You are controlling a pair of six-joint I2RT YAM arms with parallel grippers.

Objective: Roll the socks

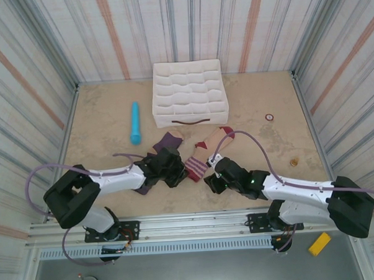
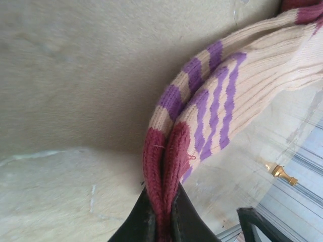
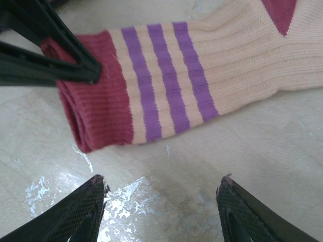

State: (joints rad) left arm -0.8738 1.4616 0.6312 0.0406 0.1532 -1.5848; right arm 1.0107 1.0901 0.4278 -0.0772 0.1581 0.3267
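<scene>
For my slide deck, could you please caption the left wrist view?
Left gripper shut on the maroon cuff of the beige ribbed sock with purple stripes.

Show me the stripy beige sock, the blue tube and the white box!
beige sock [image 3: 237, 70]: right wrist view, on its ribbed beige leg.
blue tube [image 1: 135, 122]: top view, on its middle.
white box [image 1: 167, 120]: top view, on its front wall.

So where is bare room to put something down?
Bare table: left of the blue tube up to the wall, and mostly right of the white box. Crowded: the near middle, with the dark sock, the beige sock, the left gripper and the right gripper.
</scene>
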